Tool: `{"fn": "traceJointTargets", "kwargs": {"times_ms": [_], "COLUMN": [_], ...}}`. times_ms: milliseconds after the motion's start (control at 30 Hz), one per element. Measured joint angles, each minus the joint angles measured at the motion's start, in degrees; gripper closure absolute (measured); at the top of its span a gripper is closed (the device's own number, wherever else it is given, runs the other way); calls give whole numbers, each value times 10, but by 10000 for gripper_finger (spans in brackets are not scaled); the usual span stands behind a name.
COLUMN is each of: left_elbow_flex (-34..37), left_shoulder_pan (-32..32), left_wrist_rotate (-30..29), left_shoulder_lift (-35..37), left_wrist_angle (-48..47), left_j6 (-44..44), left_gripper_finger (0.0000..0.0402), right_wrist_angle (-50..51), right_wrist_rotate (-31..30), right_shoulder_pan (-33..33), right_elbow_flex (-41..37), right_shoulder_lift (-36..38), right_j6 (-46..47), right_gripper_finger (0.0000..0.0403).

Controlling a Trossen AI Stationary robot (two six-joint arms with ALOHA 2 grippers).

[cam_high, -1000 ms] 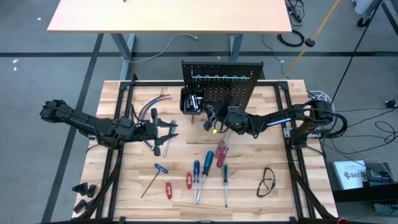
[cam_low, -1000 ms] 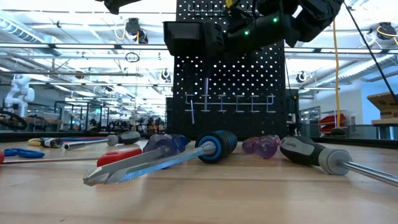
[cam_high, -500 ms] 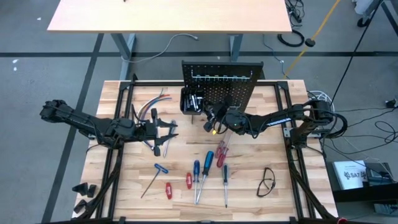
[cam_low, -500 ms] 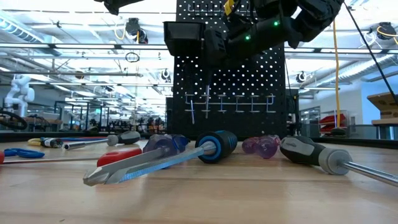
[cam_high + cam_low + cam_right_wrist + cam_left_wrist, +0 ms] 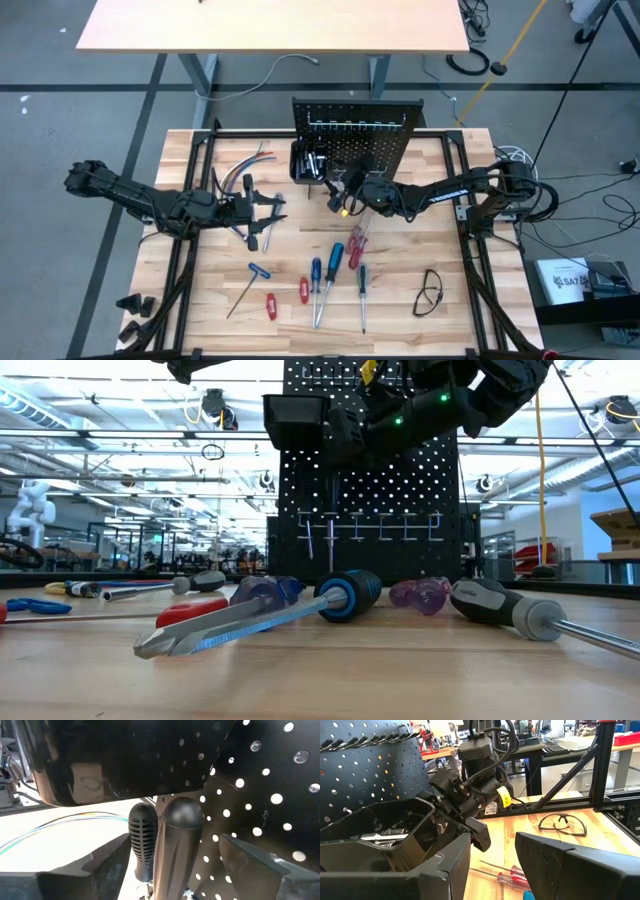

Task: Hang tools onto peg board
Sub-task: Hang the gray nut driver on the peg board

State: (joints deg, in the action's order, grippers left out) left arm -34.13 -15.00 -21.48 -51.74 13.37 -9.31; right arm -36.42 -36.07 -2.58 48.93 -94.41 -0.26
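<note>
The black peg board stands upright at the table's far middle, with a small black bin on its front. My right gripper is level at the board just under the bin, open. Its fingers stand on either side of a smooth black tool handle without touching it. A ribbed black handle stands beside that one. The tool's slim shaft hangs down in front of the board. My left gripper waits open at the table's left, with nothing between its fingers. Several screwdrivers lie on the table's near half.
A bundle of coloured wires lies left of the bin. Safety glasses rest on the table's near right. A T-handle tool and short red-handled drivers lie on the near left. A row of hooks runs across the board.
My right gripper has opened at the peg board under the bin and stayed in place. The slim shaft of the tool between its fingers has sunk lower along the board's front.
</note>
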Motion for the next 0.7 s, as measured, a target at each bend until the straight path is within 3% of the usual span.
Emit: {"fn": "traceJointTargets", "kwargs": {"times_ms": [467,700], "left_elbow_flex": [0,0], "left_shoulder_pan": [0,0], "left_wrist_rotate": [2,2], "left_shoulder_lift": [0,0], "left_wrist_angle": [-9,-10], "left_j6": [2,15], "left_gripper_finger": [237,237], "right_wrist_angle": [8,69], "right_wrist_rotate": [1,2], "right_shoulder_pan": [33,57], "right_elbow_flex": [-1,-1], "right_shoulder_lift": [28,51], "right_j6": [-24,5], "right_gripper_finger": [112,112]}}
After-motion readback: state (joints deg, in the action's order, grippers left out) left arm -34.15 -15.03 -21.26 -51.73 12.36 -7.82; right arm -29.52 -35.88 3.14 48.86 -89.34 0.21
